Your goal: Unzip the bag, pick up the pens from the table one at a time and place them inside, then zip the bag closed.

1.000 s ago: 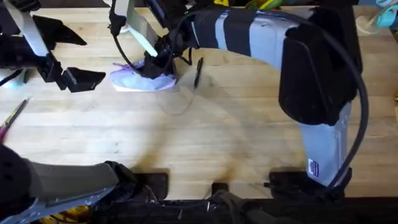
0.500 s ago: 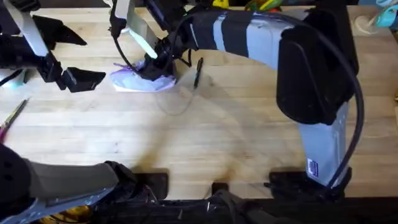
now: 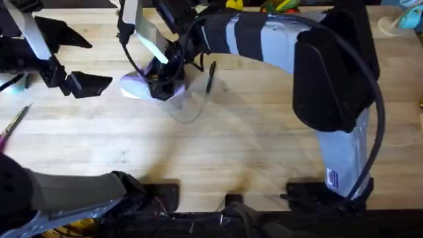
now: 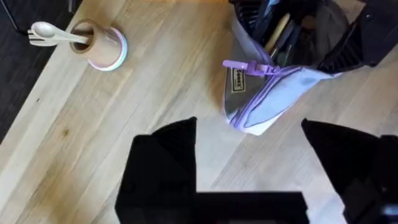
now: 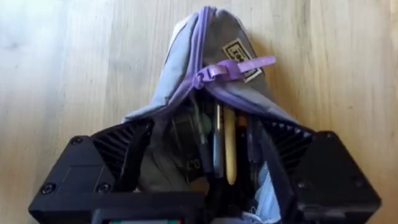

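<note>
The left gripper [image 3: 79, 82] hangs wide open and empty, just beside the bag [image 3: 142, 84] on the table [image 3: 231, 145]. The right gripper [image 5: 205, 180] sits at the bag's open mouth, fingers spread inside it and pens [image 5: 217, 146] already inside. Beyond, 1 pen [image 3: 211, 75] lies loose, so loading and zipping likely remain.

Cup [image 4: 99, 45]: small, tan with a pink band, standing upright on wood near the edge.
Spoon [image 4: 46, 32]: pale, resting in the cup, bowl end poking out over its rim.
Pink stick [image 3: 12, 124]: thin, lying slantwise at the left edge.
</note>
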Robot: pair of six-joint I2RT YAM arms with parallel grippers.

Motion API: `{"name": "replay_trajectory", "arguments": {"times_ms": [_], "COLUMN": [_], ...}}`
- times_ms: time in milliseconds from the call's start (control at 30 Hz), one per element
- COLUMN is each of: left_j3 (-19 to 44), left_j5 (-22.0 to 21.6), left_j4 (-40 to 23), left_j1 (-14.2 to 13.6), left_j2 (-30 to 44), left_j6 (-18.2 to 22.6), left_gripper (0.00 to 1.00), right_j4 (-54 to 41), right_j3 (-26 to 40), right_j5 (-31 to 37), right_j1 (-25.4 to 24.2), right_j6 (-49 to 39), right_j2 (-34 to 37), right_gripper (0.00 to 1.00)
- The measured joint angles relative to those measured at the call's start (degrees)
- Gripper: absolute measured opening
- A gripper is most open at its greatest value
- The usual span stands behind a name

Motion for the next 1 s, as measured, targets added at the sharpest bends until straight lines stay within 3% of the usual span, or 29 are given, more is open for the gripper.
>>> {"name": "replay_trajectory", "arguments": {"times_ms": [433, 700, 800, 833, 1000], "left_j3": [0.00, 0.00, 0.00, 0.00, 0.00], "left_j5": [0.00, 0.00, 0.00, 0.00, 0.00], "left_j4": [0.00, 0.14, 0.22, 0.23, 0.22], "left_j1": [0.00, 0.00, 0.00, 0.00, 0.00], "left_j2": [0.00, 0.00, 0.00, 0.00, 0.00], "left_j6": [0.00, 0.14, 0.15, 0.15, 0.15], "left_gripper": [0.993, 0.993, 0.993, 0.994, 0.993], "right_j4": [-0.30, -4.86, -7.47, -9.96, -10.60], "right_j3": [0.00, -0.02, -0.02, -0.02, -0.02], "right_j5": [-0.04, 0.54, 4.19, 9.40, 19.23], "right_j1": [-0.48, -3.01, -3.74, -3.82, -3.85], "right_j6": [1.30, 6.10, 6.60, 6.88, 11.05], "right_j2": [-0.69, -7.88, -11.08, -12.92, -13.37], "right_gripper": [0.995, 0.995, 0.995, 0.995, 0.995]}}
